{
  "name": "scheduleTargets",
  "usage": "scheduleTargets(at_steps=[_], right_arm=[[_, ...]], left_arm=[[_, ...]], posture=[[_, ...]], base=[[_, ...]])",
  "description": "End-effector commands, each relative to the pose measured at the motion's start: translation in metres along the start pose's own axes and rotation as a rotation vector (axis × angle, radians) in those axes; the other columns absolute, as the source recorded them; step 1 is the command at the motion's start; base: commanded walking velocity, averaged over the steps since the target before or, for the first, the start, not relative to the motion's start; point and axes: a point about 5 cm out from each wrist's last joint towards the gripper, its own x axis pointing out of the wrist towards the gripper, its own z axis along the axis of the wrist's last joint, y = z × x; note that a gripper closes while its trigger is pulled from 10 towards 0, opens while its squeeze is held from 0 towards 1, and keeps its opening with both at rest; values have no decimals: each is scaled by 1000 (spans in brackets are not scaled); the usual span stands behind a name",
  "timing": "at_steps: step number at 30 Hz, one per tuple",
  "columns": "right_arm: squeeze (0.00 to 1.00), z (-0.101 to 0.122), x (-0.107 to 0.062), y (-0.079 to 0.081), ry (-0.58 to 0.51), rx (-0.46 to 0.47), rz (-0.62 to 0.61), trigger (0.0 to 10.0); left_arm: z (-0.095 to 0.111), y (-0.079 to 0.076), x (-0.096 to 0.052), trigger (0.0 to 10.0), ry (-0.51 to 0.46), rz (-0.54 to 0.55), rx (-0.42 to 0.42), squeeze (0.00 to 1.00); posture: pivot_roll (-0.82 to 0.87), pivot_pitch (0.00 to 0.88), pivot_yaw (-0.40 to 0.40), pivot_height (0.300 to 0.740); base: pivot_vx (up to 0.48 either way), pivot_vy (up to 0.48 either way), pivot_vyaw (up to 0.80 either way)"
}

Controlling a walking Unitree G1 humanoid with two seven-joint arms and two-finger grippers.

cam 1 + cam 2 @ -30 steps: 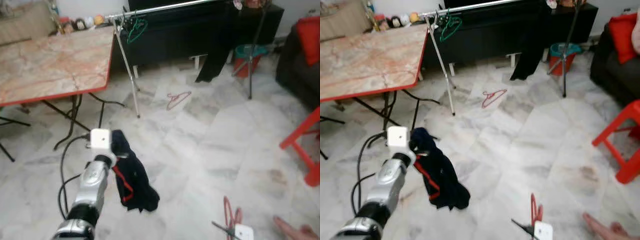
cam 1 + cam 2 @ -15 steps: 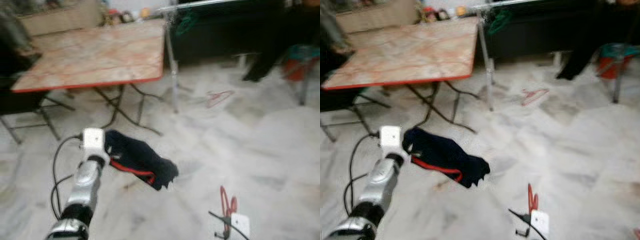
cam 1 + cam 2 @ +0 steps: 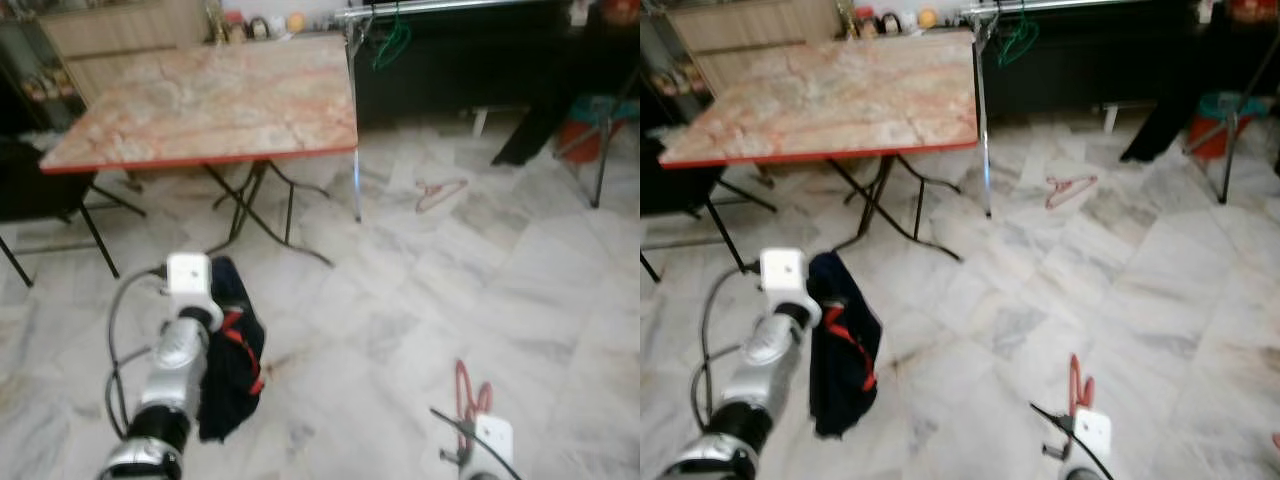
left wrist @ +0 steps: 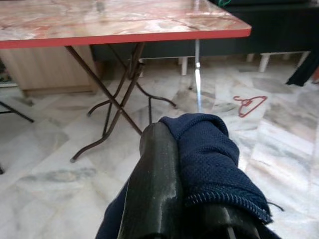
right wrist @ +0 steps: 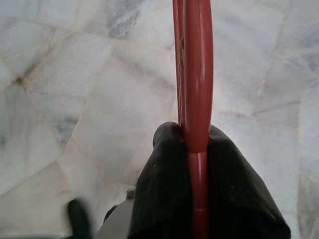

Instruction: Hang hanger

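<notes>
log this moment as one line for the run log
left gripper: shut on navy garment | right gripper: shut on red hanger | pink hanger: on floor | rail: ahead, far

Pale marble floor [image 3: 420, 300], pink hanger [image 3: 440, 192] lying on it, folding table [image 3: 210, 100] standing beside

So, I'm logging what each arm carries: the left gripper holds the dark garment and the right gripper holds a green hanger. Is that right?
Not quite. The left gripper does hold the dark garment, but the hanger pinched in the right gripper is red, not green, as the right wrist view shows. The green hanger hangs on the rail.
</notes>
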Motion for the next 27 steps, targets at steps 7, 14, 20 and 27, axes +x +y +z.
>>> scheduleTargets(at_steps=[7,14,20,27], right_arm=[[0,1,0,6,-9,26,1,10000],[0,-2,-1,3,-4,24,-5,10000],[0,-3,-1,2,0,13,-5,10000],[0,-4,-1,5,0,-2,10,10000]], left_arm=[[10,6,5,10000,-28,6,3,0],[9,0,4,10000,-29,-7,-1,0],[13,0,5,10000,-43,-8,-6,0],[19,-8,4,10000,-86,-49,-11,0]], posture=[[-184,0,83,740],[-185,0,75,740],[-180,0,72,740],[-176,0,71,740]], base=[[0,377,0],[0,376,0],[0,184,0],[0,0,0]])
